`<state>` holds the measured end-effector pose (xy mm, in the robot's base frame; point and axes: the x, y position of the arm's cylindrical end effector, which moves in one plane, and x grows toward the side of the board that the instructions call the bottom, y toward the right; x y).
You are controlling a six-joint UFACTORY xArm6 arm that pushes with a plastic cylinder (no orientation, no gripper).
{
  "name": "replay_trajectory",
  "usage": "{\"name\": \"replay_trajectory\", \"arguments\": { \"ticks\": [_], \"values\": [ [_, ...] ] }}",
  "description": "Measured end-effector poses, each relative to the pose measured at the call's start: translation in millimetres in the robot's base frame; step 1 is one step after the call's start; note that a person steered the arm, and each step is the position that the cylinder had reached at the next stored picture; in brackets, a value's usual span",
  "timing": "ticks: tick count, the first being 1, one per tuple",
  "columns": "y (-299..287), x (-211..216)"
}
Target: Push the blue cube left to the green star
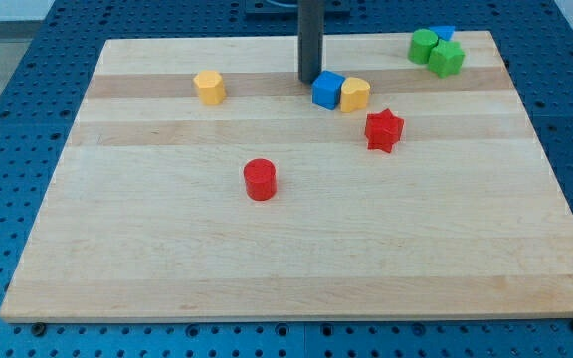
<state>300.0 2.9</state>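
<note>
The blue cube [327,89] sits near the view's top centre of the wooden board [286,259]. A yellow block [355,94] touches its right side. My tip [310,80] stands just left of the blue cube, close to or touching its left face. Two green blocks sit at the top right corner, touching each other: one [447,59] looks like the green star, the other [423,45] is rounder. They lie to the right of the blue cube and a little higher in the view.
A second blue block [446,33] lies behind the green pair. A red star [384,130] sits below and right of the yellow block. A red cylinder [260,179] stands mid-board. Another yellow block [209,87] sits at the upper left.
</note>
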Motion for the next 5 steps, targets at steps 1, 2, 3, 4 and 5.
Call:
{"name": "replay_trajectory", "arguments": {
  "ticks": [1,2,3,4,5],
  "values": [
    [-33.2,43.9],
    [-19.3,57.0],
    [6.7,24.7],
    [20.0,-1.2],
    [42.7,-18.5]
  ]
}}
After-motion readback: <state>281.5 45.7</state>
